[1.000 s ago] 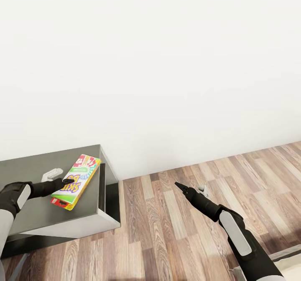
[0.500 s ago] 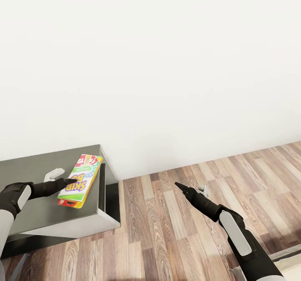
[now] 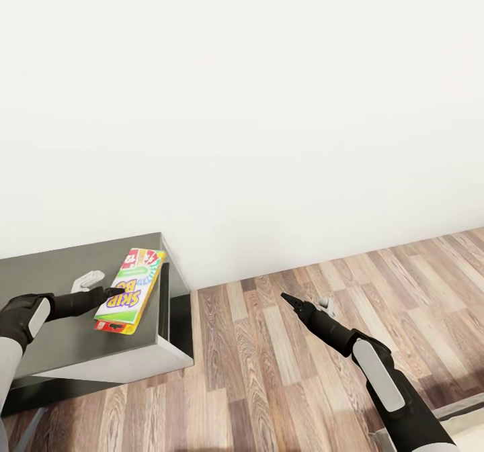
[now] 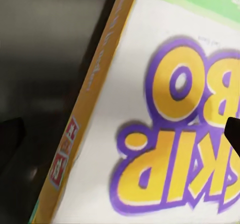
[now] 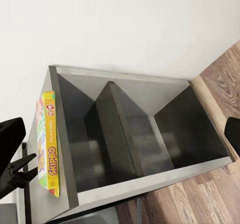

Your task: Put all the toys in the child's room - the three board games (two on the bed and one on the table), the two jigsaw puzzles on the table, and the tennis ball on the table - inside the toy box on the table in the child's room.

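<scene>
Head view had the left gripper (image 3: pixel 113 292) reaching out over the dark grey top of a low cabinet (image 3: pixel 47 270), its black fingertips lying on the near part of a board game (image 3: pixel 130 289) with a white cover, yellow edge and purple-outlined yellow lettering. Whether the jaws were clamped on the box or merely touching it could not be told from that angle. The box lay flat on the cabinet top, stretching away from the gripper toward the wall, close to the cabinet's right edge. A small pale grey object (image 3: pixel 87 280) sat just beside the gripper on the side away from the box.

Left wrist view looked straight down onto the cover, with one dark fingertip at each side of the picture and the box's yellow edge between them, so the fingers stood well apart.

Right gripper (image 3: pixel 290 300) hung above the wooden floor (image 3: pixel 269 371), well apart from the cabinet, holding nothing. Right wrist view faced the cabinet's open shelves, with the fingertips widely spread at the picture's edges.
</scene>
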You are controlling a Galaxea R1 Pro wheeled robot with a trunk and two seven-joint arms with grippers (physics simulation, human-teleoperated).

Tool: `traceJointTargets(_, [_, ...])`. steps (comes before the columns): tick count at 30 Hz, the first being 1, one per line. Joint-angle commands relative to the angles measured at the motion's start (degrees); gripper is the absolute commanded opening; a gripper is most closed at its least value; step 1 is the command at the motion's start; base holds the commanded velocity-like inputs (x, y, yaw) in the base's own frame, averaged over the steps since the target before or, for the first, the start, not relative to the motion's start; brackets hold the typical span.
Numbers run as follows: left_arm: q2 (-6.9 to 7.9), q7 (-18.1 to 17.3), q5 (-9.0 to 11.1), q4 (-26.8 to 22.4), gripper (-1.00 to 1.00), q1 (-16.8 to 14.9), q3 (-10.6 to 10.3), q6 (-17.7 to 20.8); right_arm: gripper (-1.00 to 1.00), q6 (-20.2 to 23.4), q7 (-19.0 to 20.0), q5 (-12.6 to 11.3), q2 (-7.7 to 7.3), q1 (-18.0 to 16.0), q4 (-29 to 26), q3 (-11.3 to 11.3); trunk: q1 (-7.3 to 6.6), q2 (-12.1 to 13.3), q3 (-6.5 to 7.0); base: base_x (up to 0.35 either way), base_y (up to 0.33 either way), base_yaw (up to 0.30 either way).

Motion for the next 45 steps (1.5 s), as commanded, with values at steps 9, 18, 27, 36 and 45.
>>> traceJointTargets(9, [-0.07,-0.25,0.17,2.33,1.00,0.02,0.23,0.58,1.00,0.18,0.00,-0.22,-0.04,-0.03,-0.01,0.04,0.05,-0.07,-0.09,0.000,0.000,0.000])
traceJointTargets(18, [-0.07,-2.26,0.12,2.33,1.00,0.02,0.17,0.49,1.00,0.18,0.00,-0.24,-0.04,-0.04,-0.01,0.04,0.05,-0.07,-0.09,0.000,0.000,0.000])
traceJointTargets(27, [-0.07,-2.50,0.16,2.33,1.00,0.04,0.11,0.49,1.00,0.18,0.00,-0.22,-0.04,-0.02,-0.01,0.05,0.05,-0.07,-0.09,0.000,0.000,0.000])
traceJointTargets(36, [-0.07,-2.93,0.17,2.33,1.00,0.02,0.07,0.40,1.00,0.18,0.00,-0.22,-0.04,-0.04,-0.01,0.04,0.05,-0.07,-0.09,0.000,0.000,0.000])
traceJointTargets(45, [-0.07,-5.67,0.01,2.33,1.00,0.04,0.06,0.40,1.00,0.18,0.00,-0.22,-0.04,-0.03,-0.01,0.05,0.05,-0.07,-0.09,0.000,0.000,0.000])
